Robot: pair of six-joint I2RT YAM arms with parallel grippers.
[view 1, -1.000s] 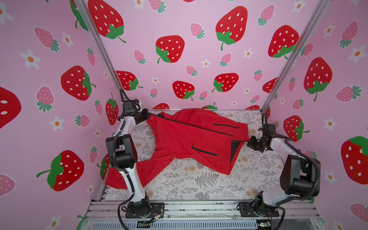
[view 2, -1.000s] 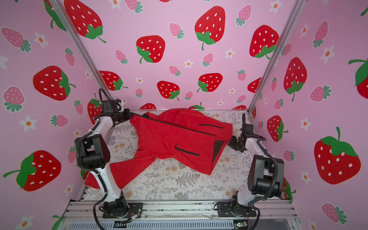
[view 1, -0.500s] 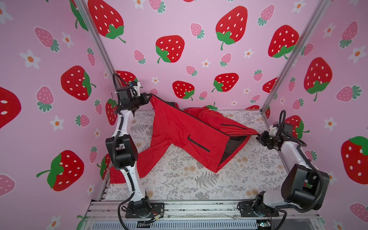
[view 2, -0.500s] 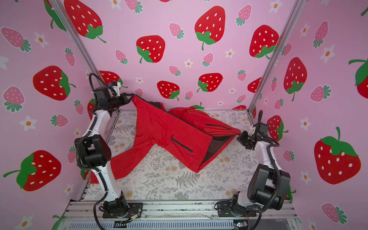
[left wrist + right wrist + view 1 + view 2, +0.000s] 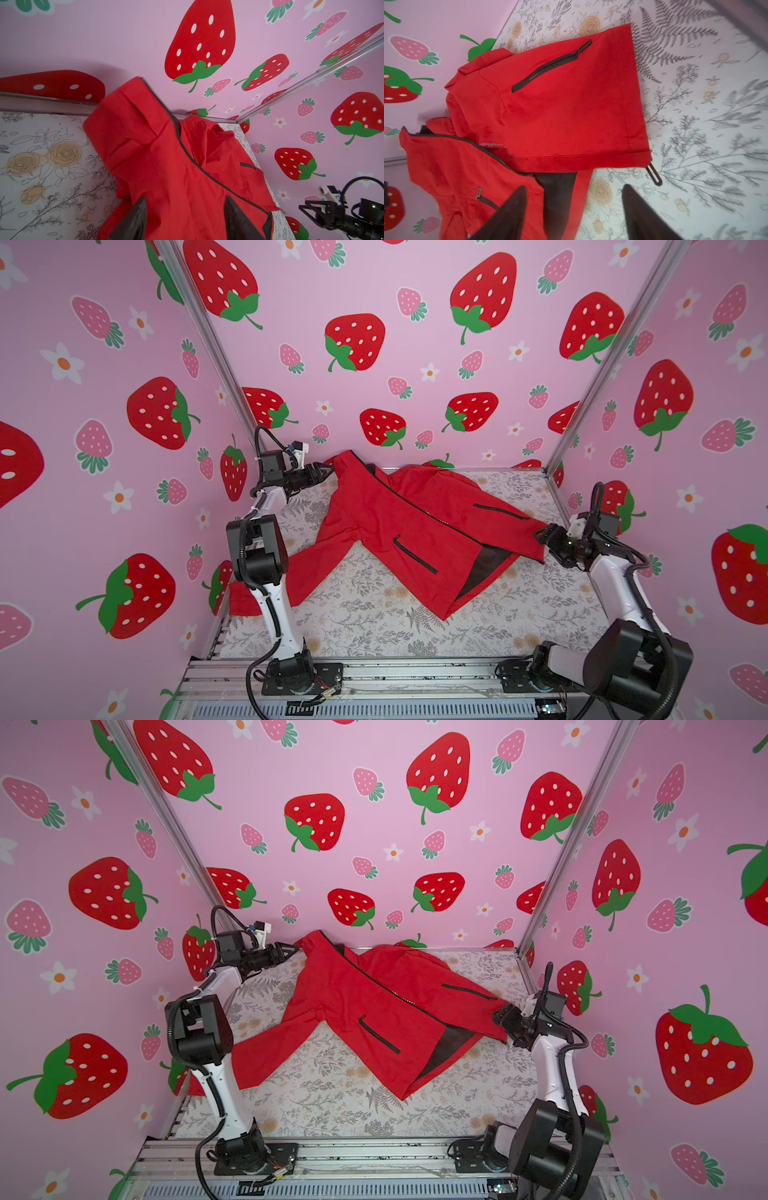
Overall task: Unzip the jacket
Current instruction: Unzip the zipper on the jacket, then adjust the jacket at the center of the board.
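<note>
The red jacket point(image 5: 407, 526) lies spread across the floral table in both top views, also point(image 5: 374, 1002). Its black front zip point(image 5: 415, 510) runs diagonally, and near the hem the front gapes over dark lining point(image 5: 484, 568). My left gripper point(image 5: 330, 470) is open at the raised collar point(image 5: 133, 116), with red cloth just past its fingertips point(image 5: 142, 205). My right gripper point(image 5: 540, 537) is open beside the hem corner, holding nothing. In the right wrist view the gripper point(image 5: 574, 187) faces the lining, and a black pull tab point(image 5: 654, 174) hangs off the hem.
One sleeve point(image 5: 291, 576) trails to the table's left edge behind the left arm point(image 5: 259, 547). Pink strawberry walls and metal corner posts point(image 5: 582, 414) close in three sides. A metal rail point(image 5: 415, 676) carries both arm bases at the front.
A second ago both grippers were shut on the jacket; they lifted it taut between them. Both have now opened, and the jacket's collar is still dropping back toward the table.
</note>
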